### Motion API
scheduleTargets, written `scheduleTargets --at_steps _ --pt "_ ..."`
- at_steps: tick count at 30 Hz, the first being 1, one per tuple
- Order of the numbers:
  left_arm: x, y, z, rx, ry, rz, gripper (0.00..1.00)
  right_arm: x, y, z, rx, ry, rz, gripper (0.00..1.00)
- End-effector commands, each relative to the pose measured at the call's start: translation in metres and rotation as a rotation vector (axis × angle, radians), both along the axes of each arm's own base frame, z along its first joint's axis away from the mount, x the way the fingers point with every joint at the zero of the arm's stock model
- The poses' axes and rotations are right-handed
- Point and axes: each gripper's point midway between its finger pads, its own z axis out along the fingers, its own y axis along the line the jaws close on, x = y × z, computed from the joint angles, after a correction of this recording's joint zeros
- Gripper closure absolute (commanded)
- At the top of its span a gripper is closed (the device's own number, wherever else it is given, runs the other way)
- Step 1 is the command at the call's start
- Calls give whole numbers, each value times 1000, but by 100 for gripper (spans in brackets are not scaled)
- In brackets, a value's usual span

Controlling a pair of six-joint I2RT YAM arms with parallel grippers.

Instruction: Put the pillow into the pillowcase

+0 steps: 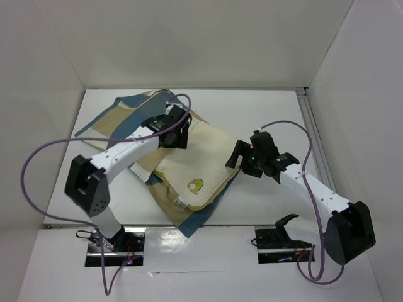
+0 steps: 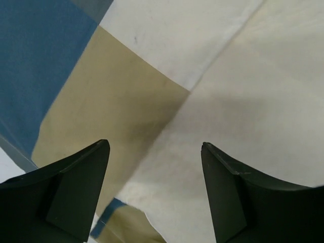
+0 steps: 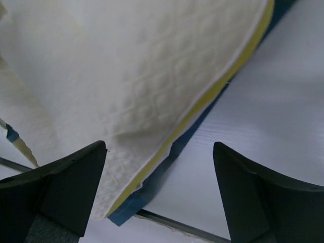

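Cream pillow (image 1: 203, 157) lies across the checked pillowcase (image 1: 119, 119) in the top view, left gripper (image 1: 177, 135) over its far corner, right gripper (image 1: 242, 156) beside its right edge. Left wrist view: jaws apart above both fabrics. Right wrist view: jaws apart over the pillow's yellow-piped edge.

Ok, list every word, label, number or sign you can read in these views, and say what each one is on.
No text can be read in any view.
The yellow emblem on the pillow: a curved mark with no legible letters.
The white tag at the pillow's edge: too small to read.
The pillowcase: plain checks, no print visible.
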Motion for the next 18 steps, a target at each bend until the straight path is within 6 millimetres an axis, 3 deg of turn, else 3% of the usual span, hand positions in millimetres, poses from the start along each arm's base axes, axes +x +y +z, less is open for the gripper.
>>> scheduleTargets --at_steps 1,6,7,9,18 --pt "19 24 1 280 -49 31 13 3 11 21 152 -39 10 7" --pt "23 21 -20 408 -8 -3 16 -1 15 5 205 10 30 4" --pt "24 22 -26 435 3 -7 17 4 16 11 230 -8 28 3" --pt "25 24 -29 459 9 -10 18 -1 22 -1 253 33 46 2" --pt "23 41 -31 571 18 5 34 10 37 -5 303 30 80 0"
